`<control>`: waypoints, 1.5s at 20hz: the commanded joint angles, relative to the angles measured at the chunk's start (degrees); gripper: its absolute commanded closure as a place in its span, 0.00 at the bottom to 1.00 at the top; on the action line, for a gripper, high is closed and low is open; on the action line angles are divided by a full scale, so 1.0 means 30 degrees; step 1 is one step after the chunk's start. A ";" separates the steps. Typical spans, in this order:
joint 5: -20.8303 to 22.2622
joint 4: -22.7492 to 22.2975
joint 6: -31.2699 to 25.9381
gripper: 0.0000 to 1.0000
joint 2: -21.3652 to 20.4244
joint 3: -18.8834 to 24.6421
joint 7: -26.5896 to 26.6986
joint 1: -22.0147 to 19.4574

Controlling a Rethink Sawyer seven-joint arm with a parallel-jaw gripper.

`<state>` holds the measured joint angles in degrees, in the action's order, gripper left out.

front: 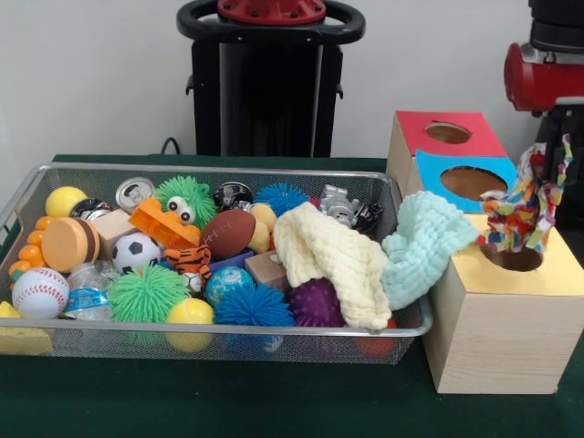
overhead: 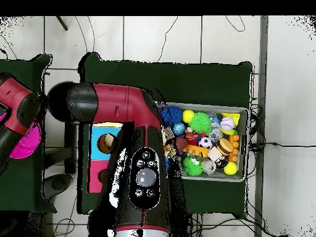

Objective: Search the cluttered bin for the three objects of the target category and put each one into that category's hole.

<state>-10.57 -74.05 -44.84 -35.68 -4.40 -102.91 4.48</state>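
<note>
A multicoloured patchwork cloth [front: 522, 212] hangs from my gripper [front: 547, 166] at the right, and its lower end reaches the round hole [front: 514, 259] in the yellow top of the wooden box [front: 497, 347]. The gripper is shut on the cloth's upper end. A cream knitted cloth [front: 333, 260] lies in the wire bin [front: 228, 339]. A mint cloth [front: 422, 242] drapes over the bin's right rim against the box. In the overhead view my arm [overhead: 145, 176] hides the gripper and the cloths.
The bin holds several balls, spiky toys, a can and blocks. Behind the yellow hole are a blue-topped hole [front: 473, 182] and a red-topped hole [front: 447, 133]. From above, the bin [overhead: 247, 145] lies right of the box [overhead: 99, 133]; another red arm [overhead: 18, 114] stands far left.
</note>
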 commanded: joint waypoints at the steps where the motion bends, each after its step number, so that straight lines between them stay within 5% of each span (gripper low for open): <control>1: -0.0692 -0.3285 -0.1518 1.00 -0.0688 0.0186 -0.4030 -0.0262; 30: -0.0891 -0.2491 0.2081 1.00 0.2168 0.0666 -0.4244 -0.0471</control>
<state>-11.41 -77.45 -43.74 -32.30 -4.59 -102.91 4.48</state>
